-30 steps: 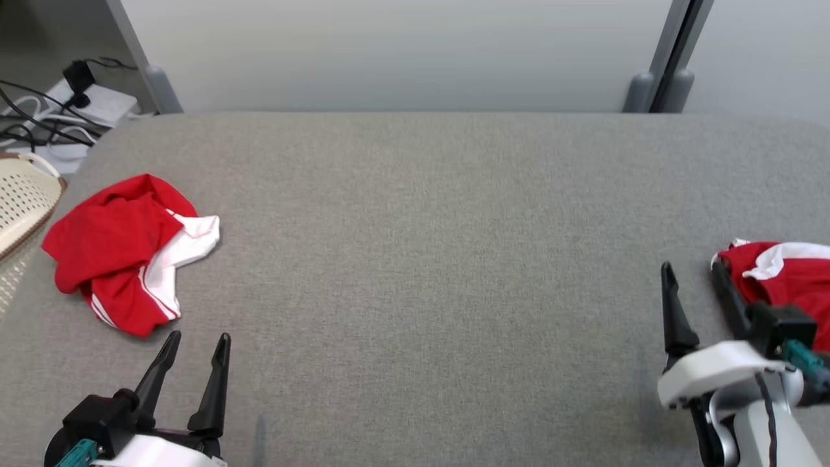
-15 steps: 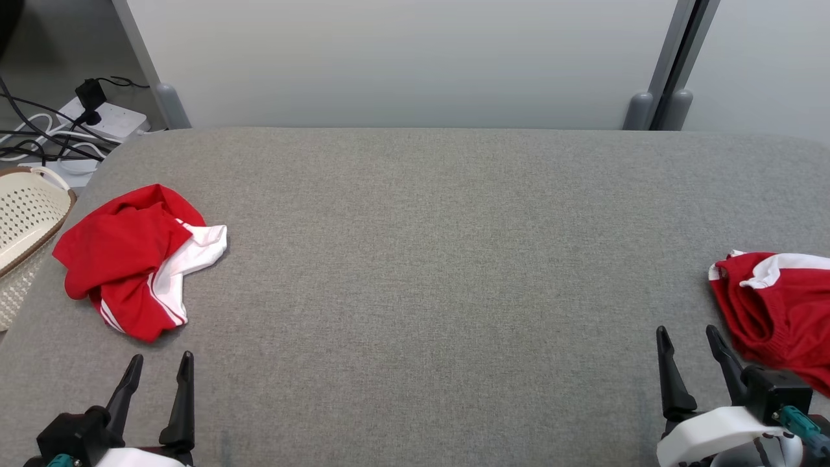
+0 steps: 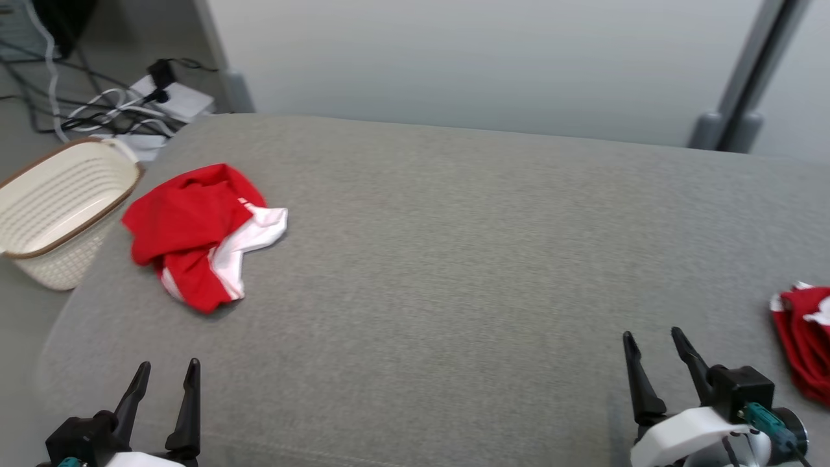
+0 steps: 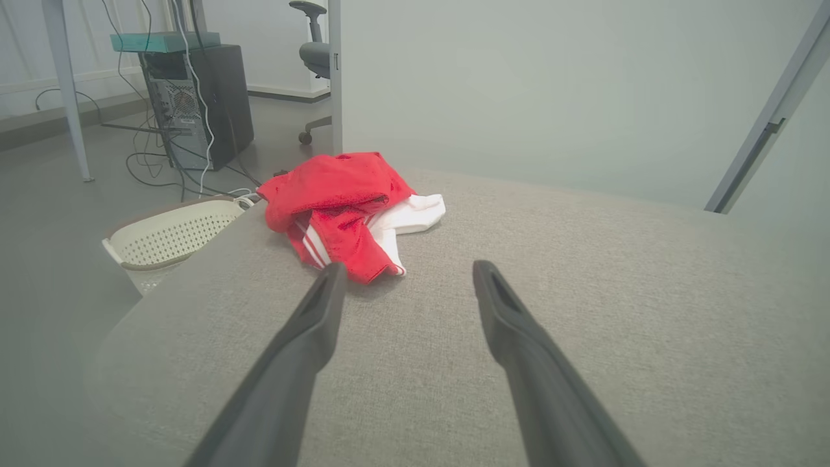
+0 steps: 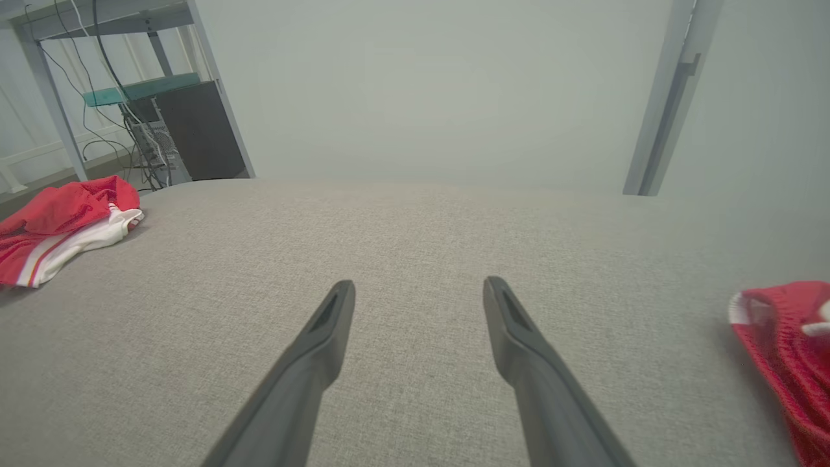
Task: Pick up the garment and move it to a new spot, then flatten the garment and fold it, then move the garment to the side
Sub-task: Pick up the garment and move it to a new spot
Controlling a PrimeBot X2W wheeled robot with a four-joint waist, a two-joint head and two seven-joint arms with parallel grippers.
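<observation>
- Crumpled red and white fabric garment (image 3: 201,233) is lying near the far left corner of the grey fabric-covered surface (image 3: 454,259), a white part sticking out toward the middle.
- Second red and white garment (image 3: 804,344) is sitting at the right edge of the surface, partly cut off in the head view, well apart from the first one.
- Left gripper (image 3: 168,364) is hanging over the near left corner, fingers spread wide and gripping nothing. It is pointing at the crumpled garment without touching it.
- Right gripper (image 3: 652,333) is hanging over the near edge toward the right corner, fingers likewise spread and empty, beside the second garment but not touching it.
- Cream perforated plastic basket with a brown rim (image 3: 58,207) is standing just off the left edge, near the crumpled garment.
- White power strip with tangled cables (image 3: 168,97) is lying on the floor beyond the far left corner.
</observation>
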